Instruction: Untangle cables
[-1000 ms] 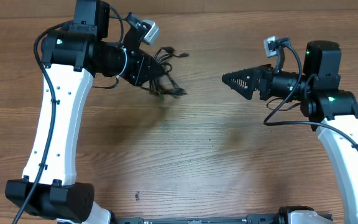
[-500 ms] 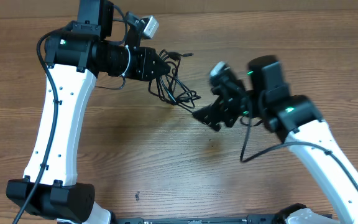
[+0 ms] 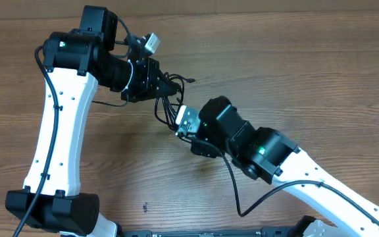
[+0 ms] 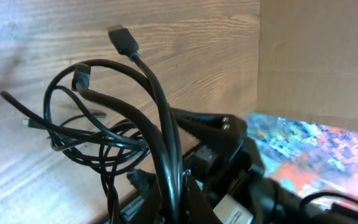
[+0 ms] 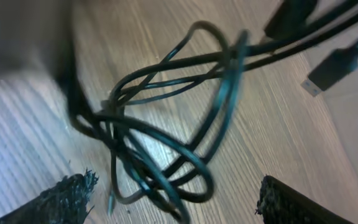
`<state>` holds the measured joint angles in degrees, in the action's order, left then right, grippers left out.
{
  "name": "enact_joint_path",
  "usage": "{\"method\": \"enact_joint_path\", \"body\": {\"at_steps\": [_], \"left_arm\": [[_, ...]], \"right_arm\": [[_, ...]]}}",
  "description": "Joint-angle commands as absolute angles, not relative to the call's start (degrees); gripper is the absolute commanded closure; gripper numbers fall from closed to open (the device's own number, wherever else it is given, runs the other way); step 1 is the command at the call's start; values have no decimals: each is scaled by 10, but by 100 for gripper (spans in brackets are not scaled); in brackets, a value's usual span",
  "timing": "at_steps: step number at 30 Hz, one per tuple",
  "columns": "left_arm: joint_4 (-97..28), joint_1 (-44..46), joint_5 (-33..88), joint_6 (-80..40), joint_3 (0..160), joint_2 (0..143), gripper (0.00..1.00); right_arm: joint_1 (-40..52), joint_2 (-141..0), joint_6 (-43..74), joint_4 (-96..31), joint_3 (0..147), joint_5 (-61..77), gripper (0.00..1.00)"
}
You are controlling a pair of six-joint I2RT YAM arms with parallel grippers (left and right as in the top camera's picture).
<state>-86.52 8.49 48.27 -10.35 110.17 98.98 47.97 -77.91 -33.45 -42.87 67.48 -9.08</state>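
Note:
A tangle of black cables [image 3: 166, 105] hangs from my left gripper [image 3: 158, 85], which is shut on a bunch of its strands above the table. In the left wrist view the loops [image 4: 104, 124] fan out from the jaws [image 4: 179, 199], with a plug end [image 4: 123, 40] sticking up. My right gripper [image 3: 188, 135] is open just below the hanging loops. In the right wrist view the loops [image 5: 160, 130] dangle between its two spread fingers [image 5: 179, 202], and a plug [image 5: 334, 65] shows at the upper right.
The wooden table [image 3: 295, 72] lies under both arms. A cardboard wall [image 4: 316, 56] and a colourful surface [image 4: 303, 149] show in the left wrist view beyond the table edge.
My right arm has swung left across the table and reached under the hanging cables. My left gripper has kept hold of the bundle and shifted slightly toward me.

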Motion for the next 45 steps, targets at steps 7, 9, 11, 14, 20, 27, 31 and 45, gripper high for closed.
{"method": "enact_joint_path", "body": {"at_steps": [7,9,11,14,20,27,31,45], "left_arm": [[-875,82,611,-137,1104,973,96],[-876,82,609,-137,1104,973,96],[-876,79,604,-137,1104,973,96],[-876,70,598,-138,1104,973,96],[-872,68,424,-178,1104,973,96],[-899,70,-101,-393,1103,974,96],[-900,70,-110,-393,1103,974,96],[-895,71,-110,-392,1051,975,96]], "right_arm": [[492,-777,-343,-430,679,-114,73],[491,-777,-341,-430,679,-122,95],[491,-777,-328,-430,679,-130,96],[491,-777,-302,-431,679,-128,96],[486,-768,-235,-405,679,-131,96],[444,-711,-122,-347,679,-128,96],[423,-670,-64,-321,679,-128,96],[410,-570,60,-221,679,-152,96]]}}
